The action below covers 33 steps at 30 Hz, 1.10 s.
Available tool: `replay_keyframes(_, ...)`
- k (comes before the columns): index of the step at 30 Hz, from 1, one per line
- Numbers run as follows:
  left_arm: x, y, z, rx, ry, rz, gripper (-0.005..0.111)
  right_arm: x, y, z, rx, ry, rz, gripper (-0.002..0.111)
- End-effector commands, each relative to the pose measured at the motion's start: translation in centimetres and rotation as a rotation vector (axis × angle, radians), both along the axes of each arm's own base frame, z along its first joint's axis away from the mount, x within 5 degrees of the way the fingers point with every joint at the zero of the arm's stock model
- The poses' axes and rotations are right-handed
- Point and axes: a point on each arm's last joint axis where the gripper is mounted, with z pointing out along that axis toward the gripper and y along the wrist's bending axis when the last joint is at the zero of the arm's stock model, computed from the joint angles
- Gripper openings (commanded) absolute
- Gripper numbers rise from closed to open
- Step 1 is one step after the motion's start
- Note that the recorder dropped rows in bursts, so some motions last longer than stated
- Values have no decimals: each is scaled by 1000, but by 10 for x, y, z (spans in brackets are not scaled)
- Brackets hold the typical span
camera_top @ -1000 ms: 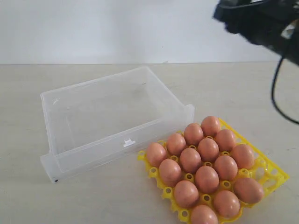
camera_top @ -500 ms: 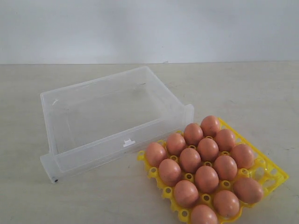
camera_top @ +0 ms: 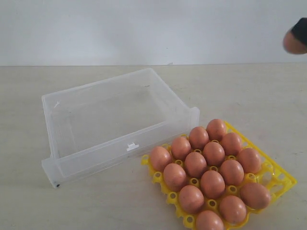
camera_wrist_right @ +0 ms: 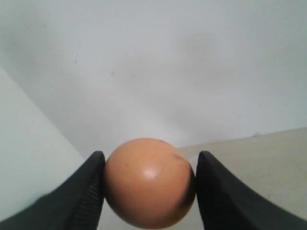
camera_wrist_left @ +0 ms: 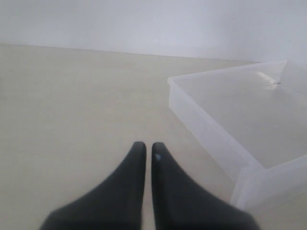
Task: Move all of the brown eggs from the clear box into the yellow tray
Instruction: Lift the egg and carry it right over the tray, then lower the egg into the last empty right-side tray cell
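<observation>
Pale table [camera_top: 86, 211], plain white wall [camera_top: 144, 28] behind. On the table, set at a slant: clear box [camera_top: 62, 143], translucent, low-walled, with a small latch tab [camera_top: 132, 146] on the near wall and a tiny dark spot at the near left corner. Shows only its own bare floor inside.

Just beside the box's near right corner, close to touching: yellow tray [camera_top: 157, 176]. Carries the brown eggs [camera_top: 212, 184] in slanting rows of four, each seated in its own cup, small yellow posts showing between them. At the tray's far right corner, a bare cup [camera_top: 272, 176] beside a row of three.

Right claw [camera_wrist_right: 149, 163]: clamps a single brown egg [camera_wrist_right: 146, 187] between two dark fingers [camera_wrist_right: 86, 191], one on each side, spread just as wide as the egg. Hangs in front of the white wall in the right wrist view, with a strip of table low in the background. In the exterior view, peeks in at the upper right edge only, as a patch of orange-brown under a bit of black. Sits high above the table there, well apart from both tray and box, with open tabletop below.

Left claw [camera_wrist_left: 148, 145]: dark fingers drawn almost together, only a thin slit between them, gripping nothing. Hovers low over bare tabletop, a corner of the clear box near it but apart.
</observation>
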Motion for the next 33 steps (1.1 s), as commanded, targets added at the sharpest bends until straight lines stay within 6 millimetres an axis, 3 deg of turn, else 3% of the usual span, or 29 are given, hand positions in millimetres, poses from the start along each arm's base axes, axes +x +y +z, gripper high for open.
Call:
replay_keyframes(1, 0, 0, 0, -4, -6, 3, 4, -3, 9, -9, -93, 67, 125, 0)
replay_keyframes(4, 0, 0, 0, -4, -6, 3, 4, 25, 2, 16, -39, 21, 229, 0)
replay_keyframes(5, 0, 0, 0, -4, -6, 3, 4, 46, -6, 32, -28, 2, 274, 0)
replay_keyframes(7, 0, 0, 0, -4, -6, 3, 4, 81, -20, 46, -26, 44, 315, 0)
replay_keyframes(10, 0, 0, 0, -4, -6, 3, 4, 100, -26, 40, -97, 155, 384, 0)
replay_keyframes(14, 0, 0, 0, -4, -6, 3, 4, 96, -25, 12, -198, 279, 455, 0)
replay_keyframes(22, 0, 0, 0, -4, -6, 3, 4, 81, -25, -48, -82, 500, 494, 0)
replay_keyframes(31, 0, 0, 0, -4, -6, 3, 4, 35, -75, -64, 113, 599, 228, 0)
replay_keyframes(33, 0, 0, 0, -4, -6, 3, 4, 27, -72, -72, 126, 614, 228, 0)
